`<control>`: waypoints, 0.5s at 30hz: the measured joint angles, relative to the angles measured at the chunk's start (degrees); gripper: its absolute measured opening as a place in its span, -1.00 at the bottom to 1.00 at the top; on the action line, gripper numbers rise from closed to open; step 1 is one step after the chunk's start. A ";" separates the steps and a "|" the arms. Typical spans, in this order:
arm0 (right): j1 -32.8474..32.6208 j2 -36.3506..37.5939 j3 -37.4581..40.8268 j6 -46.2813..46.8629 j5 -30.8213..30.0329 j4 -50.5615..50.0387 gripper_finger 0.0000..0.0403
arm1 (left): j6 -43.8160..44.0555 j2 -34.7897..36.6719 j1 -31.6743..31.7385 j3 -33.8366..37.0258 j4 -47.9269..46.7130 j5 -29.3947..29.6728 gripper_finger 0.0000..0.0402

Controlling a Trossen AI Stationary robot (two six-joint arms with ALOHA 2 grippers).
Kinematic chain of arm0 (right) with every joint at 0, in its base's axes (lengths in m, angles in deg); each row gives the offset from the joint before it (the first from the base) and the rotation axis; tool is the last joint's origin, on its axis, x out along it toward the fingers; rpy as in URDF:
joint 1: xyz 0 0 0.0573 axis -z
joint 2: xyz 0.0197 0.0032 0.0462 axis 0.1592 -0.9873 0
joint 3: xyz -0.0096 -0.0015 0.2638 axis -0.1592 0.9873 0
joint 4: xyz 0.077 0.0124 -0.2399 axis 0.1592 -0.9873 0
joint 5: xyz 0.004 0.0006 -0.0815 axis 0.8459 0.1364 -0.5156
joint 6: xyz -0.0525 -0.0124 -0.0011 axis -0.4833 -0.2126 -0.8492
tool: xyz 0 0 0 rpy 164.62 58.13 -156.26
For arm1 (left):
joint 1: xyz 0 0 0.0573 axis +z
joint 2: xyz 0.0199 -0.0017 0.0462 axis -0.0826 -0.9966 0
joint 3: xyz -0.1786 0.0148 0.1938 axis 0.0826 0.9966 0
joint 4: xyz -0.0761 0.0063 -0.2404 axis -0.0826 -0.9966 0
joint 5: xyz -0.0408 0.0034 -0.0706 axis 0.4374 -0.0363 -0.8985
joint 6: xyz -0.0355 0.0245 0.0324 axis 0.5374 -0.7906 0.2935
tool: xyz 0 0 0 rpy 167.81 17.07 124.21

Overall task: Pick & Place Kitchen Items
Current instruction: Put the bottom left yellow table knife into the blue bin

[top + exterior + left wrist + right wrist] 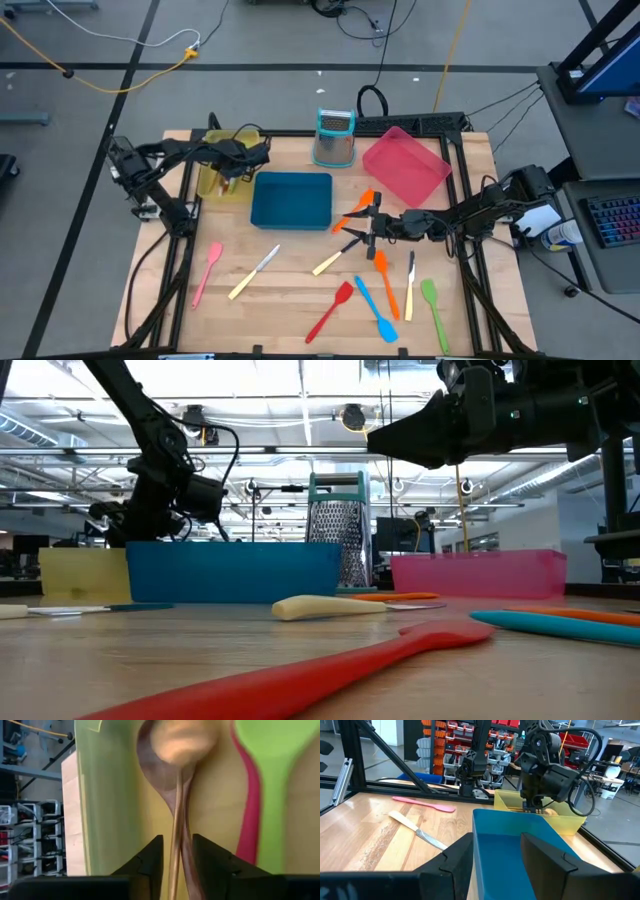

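Observation:
My left gripper (177, 840) hangs over the yellow tray (212, 182), slanting down into it, fingers parted. A light wooden spoon (182, 742) shows blurred between them. Its handle runs down through the gap, over a darker wooden spoon (155, 765) lying in the tray. A green spoon (272, 765) and a red utensil (250, 820) lie in the same tray. My right gripper (352, 228) stands open and level above the table's middle, pointing at the blue tray (290, 198), with nothing between its fingers. Several spatulas and knives lie flat on the table near it. My left gripper has the light spoon's handle (175, 832) in the gap between its parted fingers, close to one finger (152, 857). The gap is wider than the handle. I cannot tell whether a finger touches it.
A metal grater (334, 135) and a pink tray (405, 165) stand at the far side. On the near half lie a pink spatula (207, 270), three knives (255, 272) (335, 260), red (330, 312), blue (375, 310), orange (385, 280) and green (433, 310) utensils.

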 joint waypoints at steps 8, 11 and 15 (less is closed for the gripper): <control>0.00 0.00 0.00 -0.01 0.00 -0.02 -0.23 | -3.96 1.00 -0.38 0.00 -0.58 0.01 -0.31; 0.00 0.00 0.00 -0.02 0.00 -0.02 -0.23 | -6.02 2.24 -1.08 -0.09 -0.90 0.06 -0.33; 0.00 0.00 0.00 -0.02 0.00 -0.02 -0.23 | -6.88 6.01 -2.82 -0.13 -1.05 0.06 -0.37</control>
